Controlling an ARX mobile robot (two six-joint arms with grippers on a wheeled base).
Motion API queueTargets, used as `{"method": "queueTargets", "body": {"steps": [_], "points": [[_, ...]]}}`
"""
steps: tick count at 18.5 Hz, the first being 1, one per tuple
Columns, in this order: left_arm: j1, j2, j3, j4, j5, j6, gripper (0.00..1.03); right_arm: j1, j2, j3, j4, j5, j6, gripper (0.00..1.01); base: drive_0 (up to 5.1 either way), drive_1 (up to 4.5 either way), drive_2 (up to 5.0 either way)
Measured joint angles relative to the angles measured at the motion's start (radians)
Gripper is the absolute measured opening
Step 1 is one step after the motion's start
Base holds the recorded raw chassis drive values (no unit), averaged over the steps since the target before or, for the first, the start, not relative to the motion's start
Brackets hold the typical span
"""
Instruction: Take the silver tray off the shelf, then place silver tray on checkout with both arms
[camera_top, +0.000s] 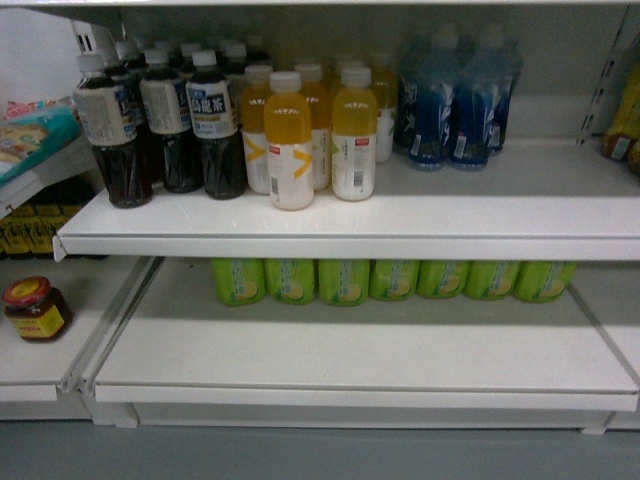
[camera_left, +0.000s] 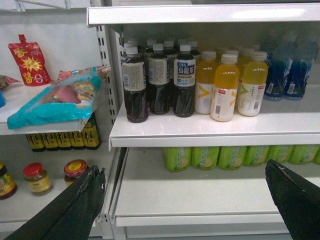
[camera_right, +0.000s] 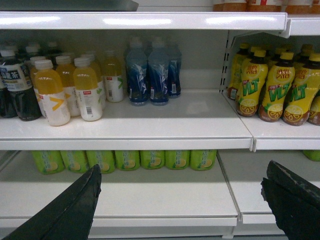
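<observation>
A dark grey flat strip (camera_right: 70, 5) lies on the top shelf at the upper left of the right wrist view. It looks like the rim of the silver tray, and the rest of it is out of frame. The checkout is out of view. My left gripper (camera_left: 182, 170) is open with nothing between its black fingers (camera_left: 85, 192), facing the lower shelf board (camera_left: 200, 195). In the right wrist view my right gripper (camera_right: 182, 169) is open and empty too, level with the lower shelf (camera_right: 150, 195). Neither gripper shows in the head view.
The middle shelf (camera_top: 400, 215) carries dark tea bottles (camera_top: 165, 125), yellow drink bottles (camera_top: 290, 140) and blue bottles (camera_top: 455, 100). Green bottles (camera_top: 390, 280) line the back of the lower shelf. The left rack holds jars (camera_top: 35, 308) and snack bags (camera_left: 55, 100); the right rack holds yellow-labelled bottles (camera_right: 277, 87).
</observation>
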Motion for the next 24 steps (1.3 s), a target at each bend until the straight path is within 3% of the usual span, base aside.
{"method": "queueTargets", "body": {"steps": [24], "points": [[0.000, 0.000, 0.000, 0.001, 0.000, 0.000, 0.98, 0.000, 0.000, 0.000, 0.000, 0.000, 0.002, 0.98, 0.0, 0.00, 0.0]]}}
